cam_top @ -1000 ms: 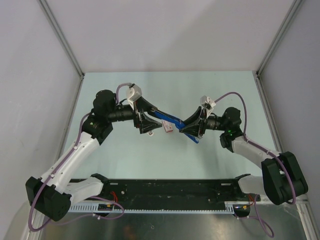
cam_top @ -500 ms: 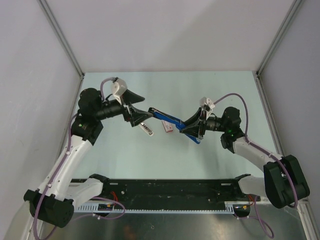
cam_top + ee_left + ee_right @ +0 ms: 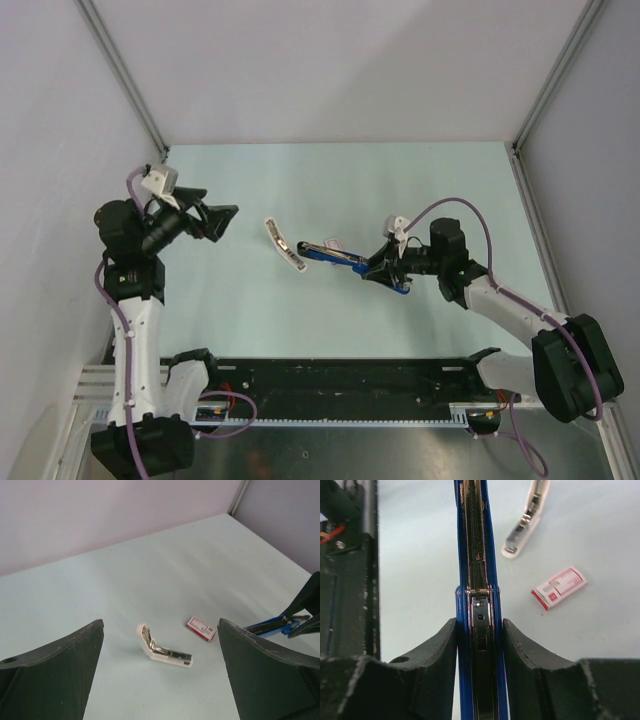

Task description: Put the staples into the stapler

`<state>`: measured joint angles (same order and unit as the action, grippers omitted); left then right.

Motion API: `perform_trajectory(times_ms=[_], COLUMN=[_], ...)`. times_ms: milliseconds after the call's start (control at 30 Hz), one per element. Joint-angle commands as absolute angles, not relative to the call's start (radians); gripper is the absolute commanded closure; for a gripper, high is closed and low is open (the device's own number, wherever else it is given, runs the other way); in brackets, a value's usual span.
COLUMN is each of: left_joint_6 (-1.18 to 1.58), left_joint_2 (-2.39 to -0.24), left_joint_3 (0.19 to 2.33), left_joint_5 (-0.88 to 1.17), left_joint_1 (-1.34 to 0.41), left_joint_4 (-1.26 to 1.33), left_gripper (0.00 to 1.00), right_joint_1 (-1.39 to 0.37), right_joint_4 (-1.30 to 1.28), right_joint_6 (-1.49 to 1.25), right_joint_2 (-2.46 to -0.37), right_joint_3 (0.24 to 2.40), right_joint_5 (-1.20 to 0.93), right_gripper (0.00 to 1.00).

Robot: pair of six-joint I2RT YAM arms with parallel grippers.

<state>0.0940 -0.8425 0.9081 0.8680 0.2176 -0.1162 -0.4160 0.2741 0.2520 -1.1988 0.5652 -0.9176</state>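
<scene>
The blue stapler (image 3: 345,258) is held low over the table, and my right gripper (image 3: 382,268) is shut on its rear end. In the right wrist view the stapler (image 3: 477,555) runs straight away from the gripper (image 3: 479,622), top open, with its metal channel showing. The staples' pink-and-white box (image 3: 334,243) lies flat on the table just beside the stapler, also seen as the box (image 3: 559,587) and the box (image 3: 201,628). Loose staples cannot be made out. My left gripper (image 3: 226,222) hangs open and empty far to the left, its jaws (image 3: 160,625) wide apart.
A white stapler (image 3: 284,245), hinged open, lies on the table between the two grippers; the same white stapler (image 3: 162,647) shows ahead of the left jaws and as the white stapler (image 3: 527,517) in the right wrist view. Grey walls enclose the table on three sides.
My left arm has swung away to the left, open, leaving the white stapler alone on the table. The right gripper has lowered the blue stapler slightly.
</scene>
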Motion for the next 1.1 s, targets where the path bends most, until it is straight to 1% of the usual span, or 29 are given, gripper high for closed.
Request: perform_trajectory(times_ms=[0,167,367,700,1067], left_joint_6=[0.083,0.078,0.077,0.089,0.091], left_joint_2=[-0.815,-0.808,-0.798,-0.800,-0.808], left_joint_3=[0.861,0.833,0.816,0.806,0.802], left_joint_5=[0.892,0.897,0.924,0.942,0.953], left_joint_1=[0.262,0.266,0.265,0.265,0.265], left_joint_4=[-0.120,-0.120,-0.120,-0.120,-0.121], left_gripper=[0.00,0.00,0.01,0.00,0.01], right_joint_1=[-0.386,-0.342,-0.350,-0.436,-0.540], right_joint_4=[0.253,0.280,0.317,0.367,0.369], right_joint_6=[0.364,0.346,0.274,0.160,0.060], right_joint_2=[-1.200,-1.224,-1.293,-1.388,-1.520], right_joint_3=[0.634,0.635,0.658,0.718,0.793], right_joint_5=[-0.802,-0.690,-0.491,-0.168,0.071], right_gripper=[1.00,1.00,1.00,1.00,1.00])
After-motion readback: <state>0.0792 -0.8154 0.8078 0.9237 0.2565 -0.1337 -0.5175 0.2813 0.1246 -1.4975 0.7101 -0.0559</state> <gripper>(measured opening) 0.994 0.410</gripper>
